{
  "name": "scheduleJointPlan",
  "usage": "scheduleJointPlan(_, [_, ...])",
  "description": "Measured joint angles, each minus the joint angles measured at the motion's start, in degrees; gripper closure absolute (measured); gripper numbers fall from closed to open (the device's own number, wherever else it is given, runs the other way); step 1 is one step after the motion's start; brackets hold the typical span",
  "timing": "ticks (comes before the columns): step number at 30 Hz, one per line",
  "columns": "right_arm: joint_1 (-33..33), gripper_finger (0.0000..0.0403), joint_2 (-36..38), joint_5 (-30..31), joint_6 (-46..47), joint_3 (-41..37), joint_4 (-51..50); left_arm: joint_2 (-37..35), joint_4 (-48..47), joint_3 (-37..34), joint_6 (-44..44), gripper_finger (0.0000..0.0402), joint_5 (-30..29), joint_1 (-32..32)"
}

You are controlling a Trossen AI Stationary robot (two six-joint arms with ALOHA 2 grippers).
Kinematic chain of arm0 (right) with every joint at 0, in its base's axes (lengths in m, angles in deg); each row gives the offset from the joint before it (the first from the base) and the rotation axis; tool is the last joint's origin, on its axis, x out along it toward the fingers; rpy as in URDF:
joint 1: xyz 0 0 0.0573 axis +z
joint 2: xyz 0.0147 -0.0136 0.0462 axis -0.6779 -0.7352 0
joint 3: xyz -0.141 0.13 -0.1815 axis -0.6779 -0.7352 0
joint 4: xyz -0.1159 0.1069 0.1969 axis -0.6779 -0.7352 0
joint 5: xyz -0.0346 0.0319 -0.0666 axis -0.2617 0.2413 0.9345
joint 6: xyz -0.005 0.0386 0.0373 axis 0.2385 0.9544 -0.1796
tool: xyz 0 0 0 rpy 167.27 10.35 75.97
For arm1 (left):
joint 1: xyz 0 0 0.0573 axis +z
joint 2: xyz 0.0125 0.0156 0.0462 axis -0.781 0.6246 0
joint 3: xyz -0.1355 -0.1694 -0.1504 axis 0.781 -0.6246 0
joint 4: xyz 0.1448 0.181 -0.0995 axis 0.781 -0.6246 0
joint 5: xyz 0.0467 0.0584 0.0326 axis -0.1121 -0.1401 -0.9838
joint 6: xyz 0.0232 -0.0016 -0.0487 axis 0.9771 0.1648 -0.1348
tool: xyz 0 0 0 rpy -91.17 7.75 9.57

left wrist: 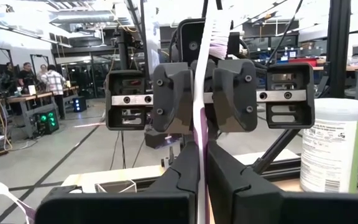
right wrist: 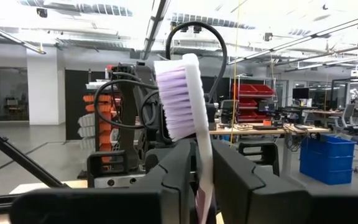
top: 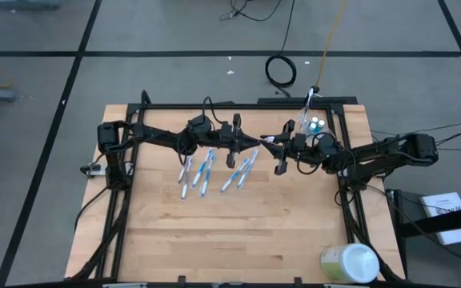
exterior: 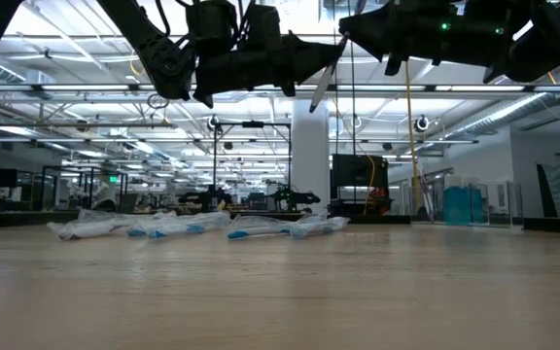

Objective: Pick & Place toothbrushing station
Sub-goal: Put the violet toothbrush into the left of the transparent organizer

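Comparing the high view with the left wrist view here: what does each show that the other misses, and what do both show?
Only the high view shows the row of slim blue-and-white toothbrushes lying on the pale wooden table, with the arms meeting above it.

Only the left wrist view shows people standing in the room behind, and that the left pincer is shut on the white toothbrush with purple bristles, with the right pincer's fingers either side of it.

Both show that toothbrush between the pincers and the large pale green-and-white round container.
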Motion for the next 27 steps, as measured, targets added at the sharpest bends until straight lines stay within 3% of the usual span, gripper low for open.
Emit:
scheduleJointPlan(11, [0.00,0.0390,0.02,0.28,-1.68,0.00,-0.33,0.00,-0.63,0.00,1.06,0.0360,-0.29,-0.02])
scheduleJointPlan(19, [-0.09,0.0388,0.09,10.22,-3.80,0.00,-4.14,0.00,-3.43,-0.04,0.83,0.0350,-7.38,0.07])
scheduleJointPlan(27, [-2.51,0.0389,0.13,22.68,-6.92,0.00,-10.87,0.00,-3.84,-0.04,0.71,0.0260,-15.15,0.09])
